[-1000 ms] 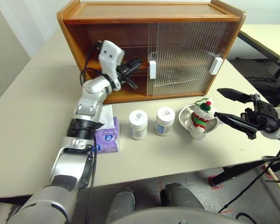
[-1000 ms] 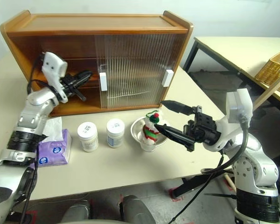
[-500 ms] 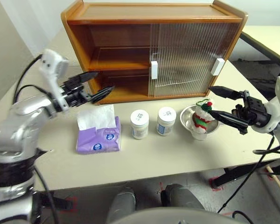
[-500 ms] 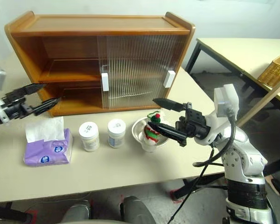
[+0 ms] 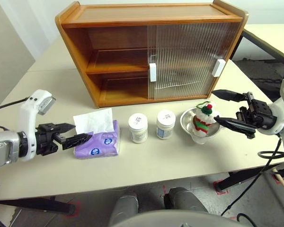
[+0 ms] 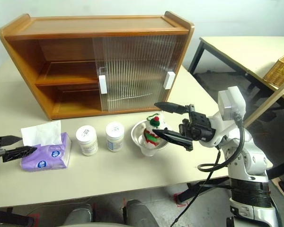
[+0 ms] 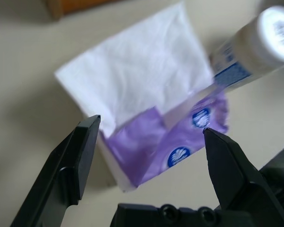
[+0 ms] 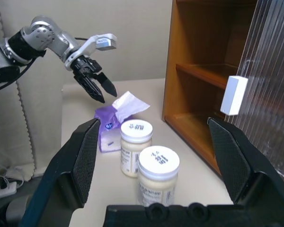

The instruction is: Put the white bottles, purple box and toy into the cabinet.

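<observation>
Cabinet [image 5: 132, 52] left half open, both shelves bare, so nothing stowed yet. Left end effector [image 5: 76, 134] released, low over the desk [image 5: 170, 156], jaws aimed at the purple box [image 5: 98, 144] just to its right: likely lining up a grasp. Bottles [image 5: 137, 127] mid-desk. Right end effector [image 5: 227, 109] released, beside the toy [image 5: 202, 119] in its bowl [image 5: 187, 124].

toy [image 5: 202, 119]: lower body sitting hidden inside steel bowl [image 5: 188, 124] | cabinet [image 5: 151, 52]: right-half interior blurring behind ribbed doors [image 5: 187, 56] | white bottle [image 7: 262, 45]: running off wrist view's edge, blurred | bottle labels: print too small to read
</observation>
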